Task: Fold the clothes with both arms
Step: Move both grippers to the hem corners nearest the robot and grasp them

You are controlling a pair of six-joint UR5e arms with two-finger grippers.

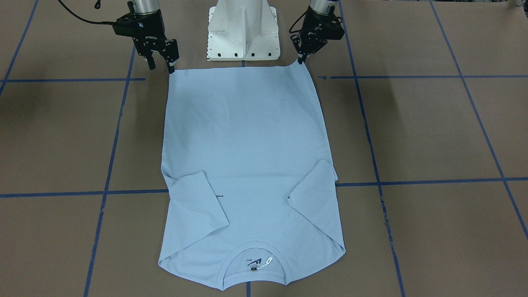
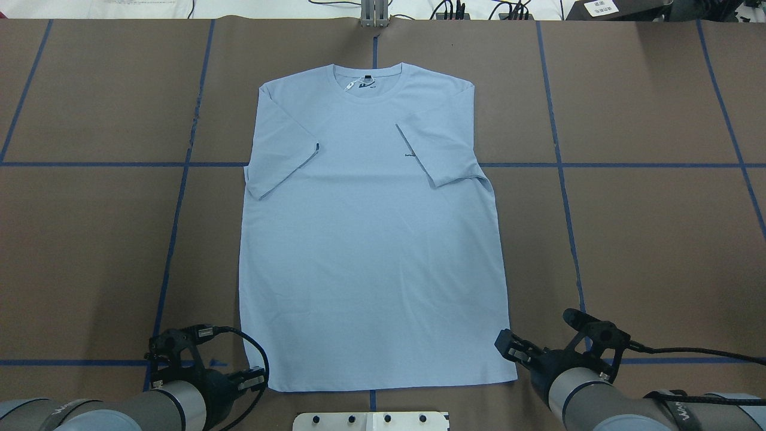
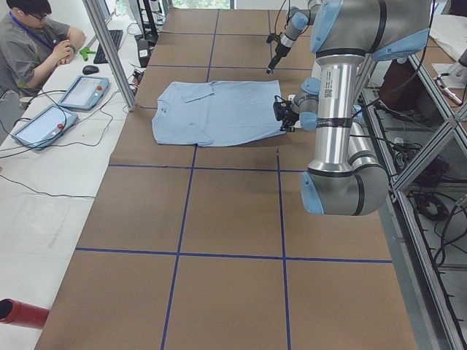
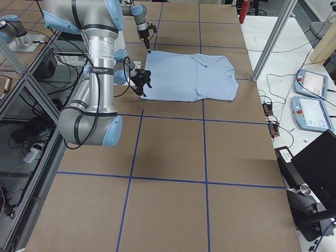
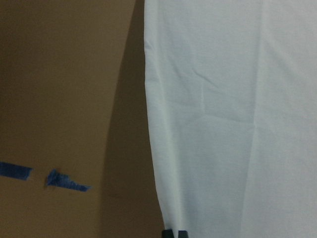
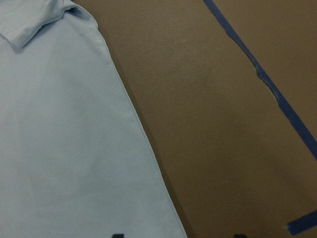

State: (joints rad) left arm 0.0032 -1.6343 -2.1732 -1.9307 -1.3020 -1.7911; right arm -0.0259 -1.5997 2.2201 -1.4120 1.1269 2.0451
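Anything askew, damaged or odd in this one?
Nothing serious. The T-shirt lies flat, both sleeves folded in. Only a white tag string hangs loose at the neckline, and the hem corner by the left claw peaks up slightly.

The left silver-grey tubular arm reaches low and forward. Its black two-finger left gripper points downward, jaws pressed together. The right silver-grey tubular arm is posed symmetrically. Its black two-finger right gripper points downward, fingers spread well apart.
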